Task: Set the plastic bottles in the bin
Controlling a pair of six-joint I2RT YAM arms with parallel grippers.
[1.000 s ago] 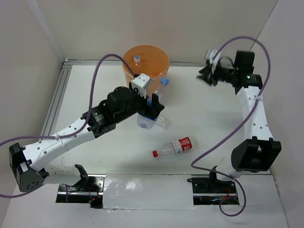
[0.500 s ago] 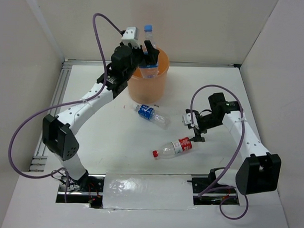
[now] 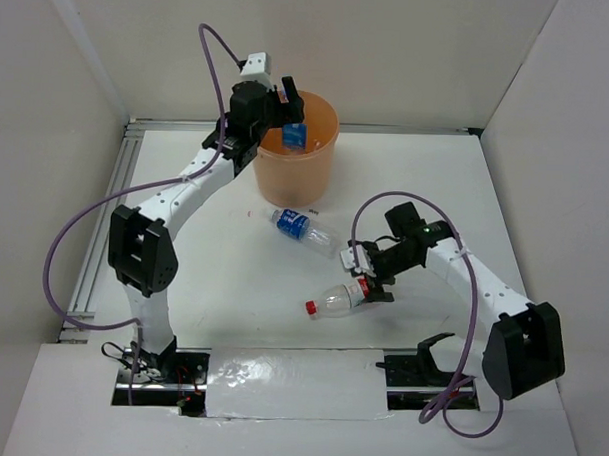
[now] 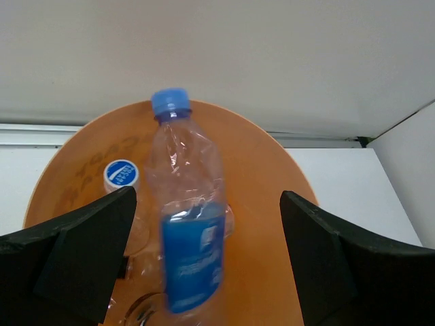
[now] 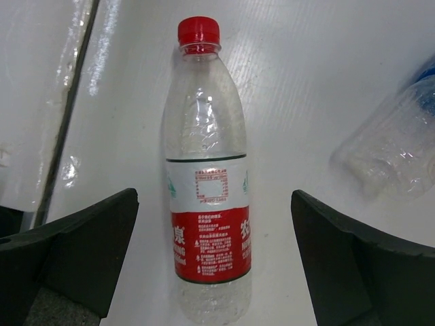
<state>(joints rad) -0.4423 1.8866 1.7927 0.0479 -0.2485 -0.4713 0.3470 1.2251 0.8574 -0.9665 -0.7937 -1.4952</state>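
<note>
Over the orange bin (image 3: 304, 173) my left gripper (image 3: 289, 99) stands open. A blue-labelled plastic bottle (image 3: 294, 137) hangs loose below it inside the rim. In the left wrist view this bottle (image 4: 188, 231) is blurred and upright between my fingers (image 4: 81, 251), touching neither. Another bottle's blue-and-white cap (image 4: 121, 174) shows inside the bin (image 4: 272, 183). My right gripper (image 3: 371, 273) is open, low over the red-labelled, red-capped bottle (image 3: 340, 298) lying on the table. In the right wrist view that bottle (image 5: 207, 190) lies between the spread fingers (image 5: 75, 251), untouched.
A second blue-labelled bottle (image 3: 304, 229) lies on the table between the bin and the red-labelled one; its clear base (image 5: 397, 146) shows at the right of the right wrist view. White walls enclose the table. A metal rail (image 3: 105, 221) runs along the left.
My left arm lifted the blue-labelled bottle to the bin, then opened; the bottle has dropped lower into the bin. My right gripper opened and came down to the red-labelled bottle.
</note>
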